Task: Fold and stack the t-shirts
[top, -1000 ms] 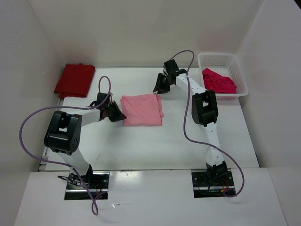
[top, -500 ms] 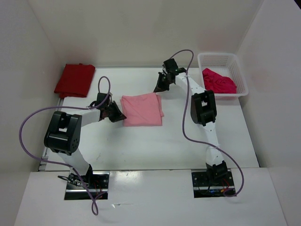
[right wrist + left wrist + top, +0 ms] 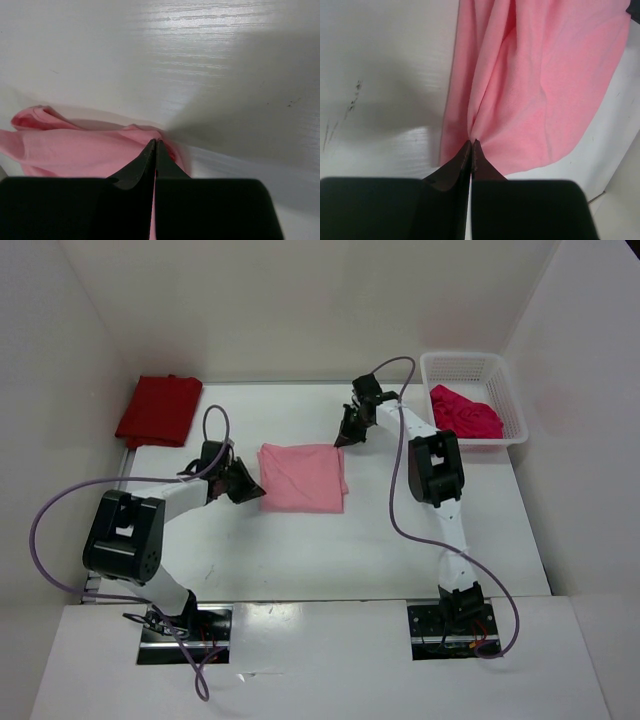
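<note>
Centre frame — left pincer (image 3: 252,494), right pincer (image 3: 341,440) both clamped on light pink t-shirt (image 3: 303,477) edges; shirt on surface (image 3: 300,550).

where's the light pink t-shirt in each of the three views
Top external: the light pink t-shirt lies mid-table, near the picture's centre.
Left wrist: it fills the upper right, its edge pinched in the left gripper.
Right wrist: it sits lower left, a bunched corner at the tips of the right gripper.
Shared landmark: the white table, bare beside the shirt in all three.
</note>
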Motion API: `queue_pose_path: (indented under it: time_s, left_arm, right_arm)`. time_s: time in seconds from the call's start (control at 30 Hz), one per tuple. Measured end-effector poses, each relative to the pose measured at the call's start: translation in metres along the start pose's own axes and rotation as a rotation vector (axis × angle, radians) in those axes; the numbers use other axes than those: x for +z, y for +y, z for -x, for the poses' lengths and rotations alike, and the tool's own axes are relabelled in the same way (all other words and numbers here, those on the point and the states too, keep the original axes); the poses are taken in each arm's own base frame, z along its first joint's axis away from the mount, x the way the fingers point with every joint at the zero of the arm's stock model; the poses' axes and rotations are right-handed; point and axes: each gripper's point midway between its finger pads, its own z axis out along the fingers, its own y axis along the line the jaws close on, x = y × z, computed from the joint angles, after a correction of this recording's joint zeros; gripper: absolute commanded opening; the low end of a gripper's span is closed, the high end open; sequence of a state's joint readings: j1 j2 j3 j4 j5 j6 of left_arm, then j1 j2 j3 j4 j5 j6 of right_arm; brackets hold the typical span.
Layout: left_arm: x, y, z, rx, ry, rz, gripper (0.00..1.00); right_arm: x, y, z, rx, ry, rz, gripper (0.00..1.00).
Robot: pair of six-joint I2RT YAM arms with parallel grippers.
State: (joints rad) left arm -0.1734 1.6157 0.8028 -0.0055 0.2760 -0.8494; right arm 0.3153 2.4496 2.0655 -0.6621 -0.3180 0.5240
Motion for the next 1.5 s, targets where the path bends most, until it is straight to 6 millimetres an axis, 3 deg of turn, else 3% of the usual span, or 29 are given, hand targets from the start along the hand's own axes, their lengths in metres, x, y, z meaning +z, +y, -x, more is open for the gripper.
queue_pose_path:
  time_s: [0.17,0.2,0.23,0.27,0.33,0.37,0.4,0.47,0.6,0.67,0.77,0.8,0.87,0.93,1.03,1.13,1.23,1.37,1.5]
  left_arm:
    - [-0.009,-0.001,0.002,-0.017,-0.024,0.007,0.11]
    - [-0.010,-0.002,0.002,-0.018,-0.029,0.006,0.16]
    - [-0.012,-0.002,0.004,-0.018,-0.037,0.005,0.30]
    - [-0.015,-0.002,0.004,-0.018,-0.044,0.006,0.35]
    - [-0.021,0.001,0.006,-0.040,-0.058,0.015,0.46]
    - [-0.024,0.002,0.008,-0.048,-0.068,0.020,0.50]
    - [-0.029,0.003,0.010,-0.055,-0.083,0.024,0.54]
    - [-0.040,0.000,0.018,-0.055,-0.123,0.024,0.54]
    - [-0.063,-0.021,0.034,-0.032,-0.200,-0.027,0.38]
    - [-0.068,-0.037,0.044,-0.017,-0.214,-0.062,0.32]
    - [-0.062,-0.067,0.054,0.019,-0.204,-0.118,0.31]
    - [-0.056,-0.077,0.054,0.031,-0.185,-0.140,0.31]
    - [-0.042,-0.093,0.048,0.050,-0.134,-0.178,0.31]
    - [-0.023,-0.105,0.040,0.053,-0.078,-0.207,0.31]
    - [0.004,-0.105,0.025,0.052,-0.002,-0.209,0.31]
    - [0.027,-0.088,0.014,0.034,0.057,-0.174,0.32]
    - [0.041,-0.069,0.012,0.005,0.088,-0.136,0.34]
    - [0.045,-0.060,0.017,-0.011,0.079,-0.124,0.36]
    - [0.046,-0.060,0.020,-0.005,0.064,-0.135,0.43]
  right_arm:
    - [-0.003,0.001,0.003,0.000,-0.018,-0.003,0.00]
    - [-0.003,0.000,0.004,0.002,-0.020,-0.007,0.00]
    - [-0.003,0.000,0.004,0.003,-0.021,-0.010,0.00]
    - [-0.003,-0.001,0.004,0.003,-0.023,-0.013,0.00]
    - [-0.003,-0.001,0.005,0.003,-0.025,-0.015,0.09]
    - [-0.003,-0.001,0.005,0.005,-0.025,-0.015,0.23]
    - [-0.003,-0.001,0.004,0.006,-0.024,-0.015,0.30]
    - [-0.003,-0.001,0.005,0.005,-0.025,-0.015,0.43]
    - [-0.012,0.004,0.007,-0.004,-0.036,-0.010,0.48]
    - [-0.022,0.010,0.010,-0.011,-0.052,0.001,0.48]
    - [-0.046,0.017,0.010,-0.022,-0.078,0.009,0.35]
    - [-0.057,0.021,0.009,-0.026,-0.090,0.014,0.23]
    - [-0.076,0.027,0.009,-0.038,-0.119,0.026,0.12]
    - [-0.091,0.032,0.005,-0.047,-0.132,0.043,0.06]
    - [-0.102,0.041,-0.008,-0.066,-0.120,0.092,0.05]
    - [-0.093,0.046,-0.031,-0.080,-0.059,0.133,0.05]
    - [-0.076,0.047,-0.068,-0.085,0.039,0.170,0.05]
    - [-0.058,0.032,-0.110,-0.061,0.143,0.160,0.05]
    - [-0.049,0.011,-0.131,-0.033,0.186,0.115,0.05]
